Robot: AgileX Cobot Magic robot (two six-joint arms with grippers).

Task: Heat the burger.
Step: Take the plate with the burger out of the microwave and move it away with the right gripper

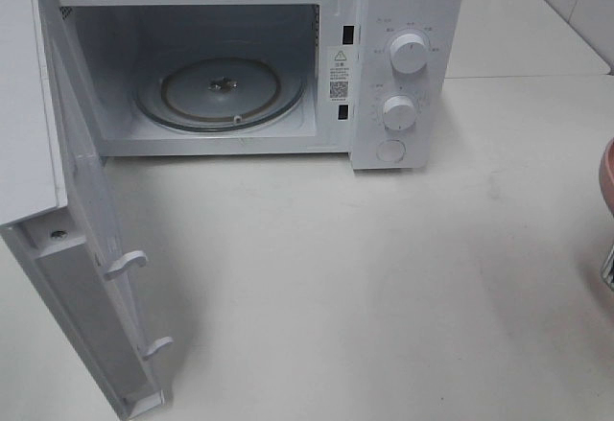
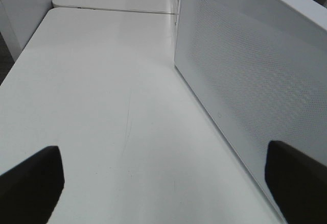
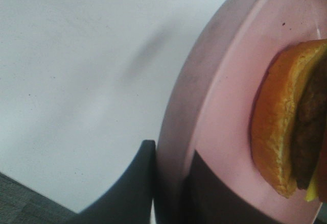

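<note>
Right hand [image 3: 171,193] pinches the pink plate [image 3: 225,106] bearing the burger [image 3: 286,127]; left hand [image 2: 163,183] gapes; microwave [image 1: 336,18] open.

Bright, even, washed-out white; soft shadows, blurry wrist close-ups.

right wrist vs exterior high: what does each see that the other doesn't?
Only the right wrist view: the burger lying on the pink plate, and the right gripper shut on the plate's rim.

Only the exterior high view: the microwave with its door swung open, the bare glass turntable inside, and two knobs.

Both: the white table and the plate, though exterior high catches only a sliver of it at its right edge.
</note>
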